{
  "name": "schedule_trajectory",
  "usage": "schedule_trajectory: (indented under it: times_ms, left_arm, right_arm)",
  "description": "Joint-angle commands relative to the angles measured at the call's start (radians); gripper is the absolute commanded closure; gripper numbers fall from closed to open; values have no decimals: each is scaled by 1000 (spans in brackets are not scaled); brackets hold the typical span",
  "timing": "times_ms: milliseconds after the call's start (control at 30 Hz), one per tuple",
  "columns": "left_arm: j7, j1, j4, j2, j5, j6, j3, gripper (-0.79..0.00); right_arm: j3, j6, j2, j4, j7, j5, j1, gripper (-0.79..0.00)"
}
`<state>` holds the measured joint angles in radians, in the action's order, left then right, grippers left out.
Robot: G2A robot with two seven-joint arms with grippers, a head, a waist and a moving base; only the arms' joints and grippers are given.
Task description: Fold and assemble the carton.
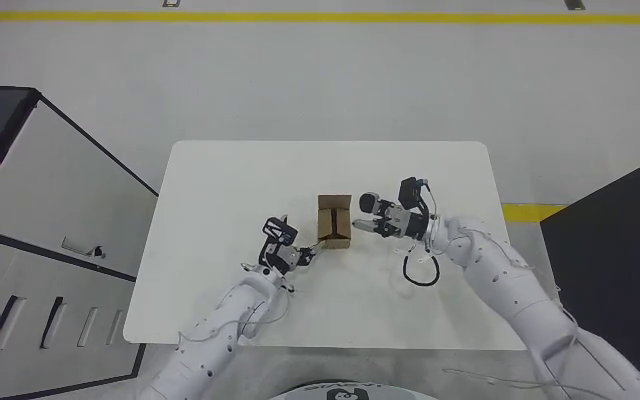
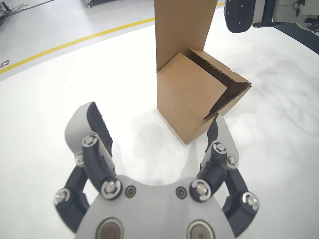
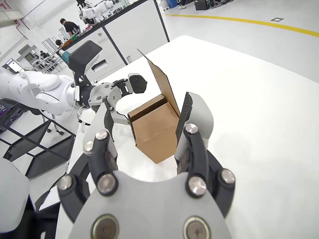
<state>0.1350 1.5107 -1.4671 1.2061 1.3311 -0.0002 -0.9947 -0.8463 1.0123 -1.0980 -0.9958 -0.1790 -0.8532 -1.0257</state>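
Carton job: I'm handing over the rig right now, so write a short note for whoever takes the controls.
Left gripper: open and empty, with one fingertip at a corner of the carton; contact unclear.
Right gripper: open and empty, close by the carton's opposite side, not gripping it.
Carton: stands in the middle of the table, body squared up.
Done: both side flaps are folded inward over the opening.
Left: the tall flap stands upright; it probably needs folding down to close the top.
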Motion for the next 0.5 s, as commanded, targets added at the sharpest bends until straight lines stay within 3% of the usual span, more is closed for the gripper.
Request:
schedule_trajectory:
  times_ms: [0,100,233,367,467]
  left_arm:
    - [11,2,0,1,-1,17,-9,-760]
    - [30,5,4,3,-3,50,-21,-739]
    - [34,13,5,7,-22,65,-30,-782]
    - [6,36,-35,1,-58,-81,-28,-785]
    - [-13,68,-69,-5,-47,-126,-29,-785]
  right_arm:
    - [15,0,4,4,-22,-7,5,-591]
    - [35,0,11,9,-48,-16,8,-603]
    - [49,0,20,19,-82,-21,8,-622]
    - [48,0,29,26,-115,-24,1,-643]
    - [43,0,36,29,-133,-29,-5,-659]
